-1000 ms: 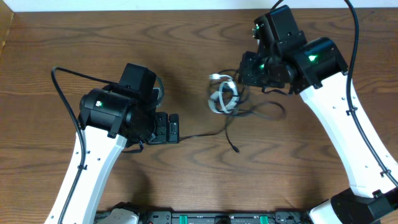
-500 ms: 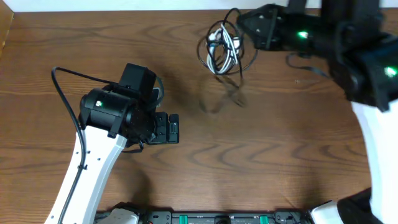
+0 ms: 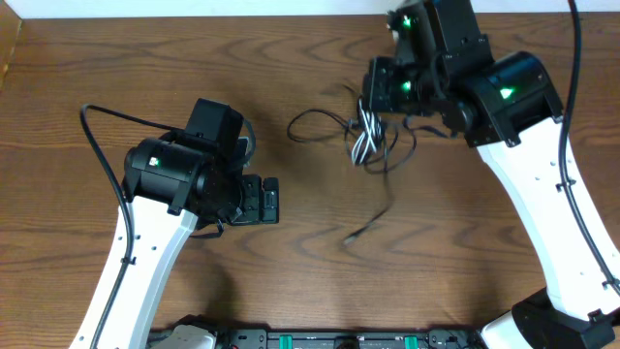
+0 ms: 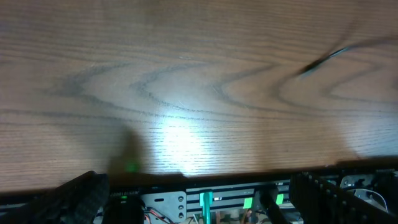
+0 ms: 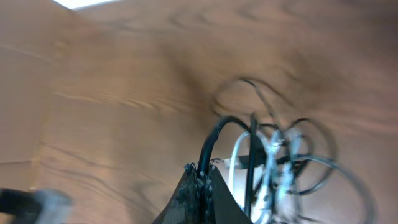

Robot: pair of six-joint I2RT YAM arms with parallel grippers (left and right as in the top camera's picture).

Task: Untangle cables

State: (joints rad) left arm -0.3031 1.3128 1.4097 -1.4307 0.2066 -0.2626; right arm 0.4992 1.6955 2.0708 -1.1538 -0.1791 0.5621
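Far right: thin black and white cables (image 3: 366,139) hang snarled, pinched in clenched right gripper (image 5: 202,177); left gripper (image 3: 262,199) spread wide.

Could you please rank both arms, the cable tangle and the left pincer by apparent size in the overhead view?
1. Right arm and left arm: the right looks larger. The right seems nearer the camera.
2. Cable tangle.
3. Left pincer.

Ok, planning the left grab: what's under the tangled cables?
Bare wooden table shows around the cables, which the right gripper clamps; one black tail trails out. Directly beneath is hidden by the tangle.
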